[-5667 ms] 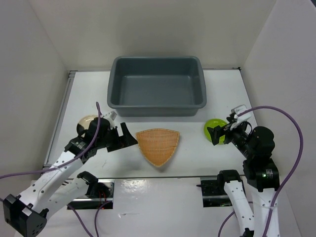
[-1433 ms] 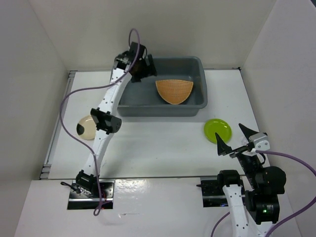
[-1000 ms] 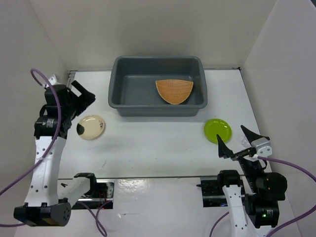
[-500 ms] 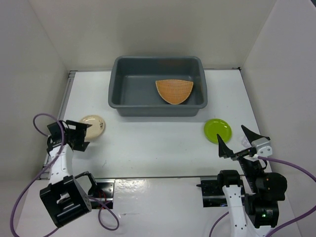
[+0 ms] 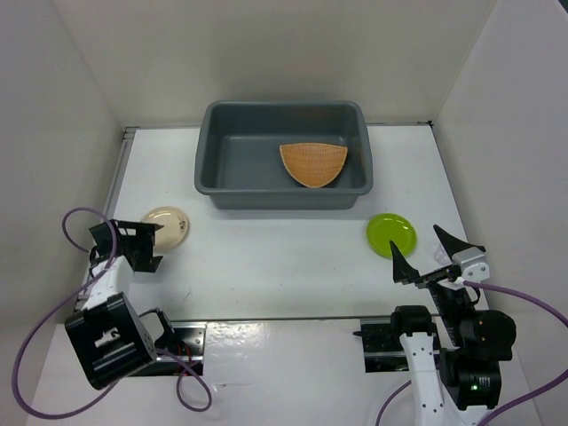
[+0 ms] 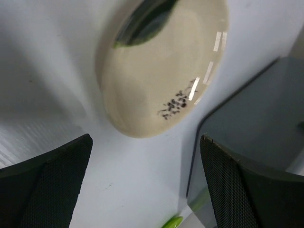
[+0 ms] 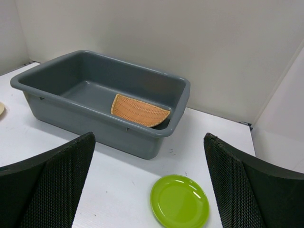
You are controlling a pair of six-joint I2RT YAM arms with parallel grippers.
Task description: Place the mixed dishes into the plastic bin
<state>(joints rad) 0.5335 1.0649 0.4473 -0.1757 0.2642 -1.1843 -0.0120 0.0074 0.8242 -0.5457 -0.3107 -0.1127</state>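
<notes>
Top external view showed the change: the orange-tan woven fan-shaped plate (image 5: pixel 312 164), lying on the table (image 5: pixel 284 257) between the arms some seconds earlier, now lay inside the dark grey plastic bin (image 5: pixel 244 164), which had then been empty. The left arm, stretched over the bin little more than a second before, had folded back low at the near left edge. The right arm had drawn back from the lime-green round plate (image 5: pixel 391 233).

The left pincer (image 5: pixel 155 246) stood spread wide, grasping nothing. The small cream round plate (image 5: pixel 166 227) sat on the table just ahead of its fingers. Whether the upper finger touched the rim could not be told. The right pincer (image 5: pixel 417 248) was likewise released and empty, with the green plate on the table just beyond it, apart from both fingers.

The bin stood at the far middle of the table. It held only the woven plate, which lay in its right half with its curved edge toward the near wall.
</notes>
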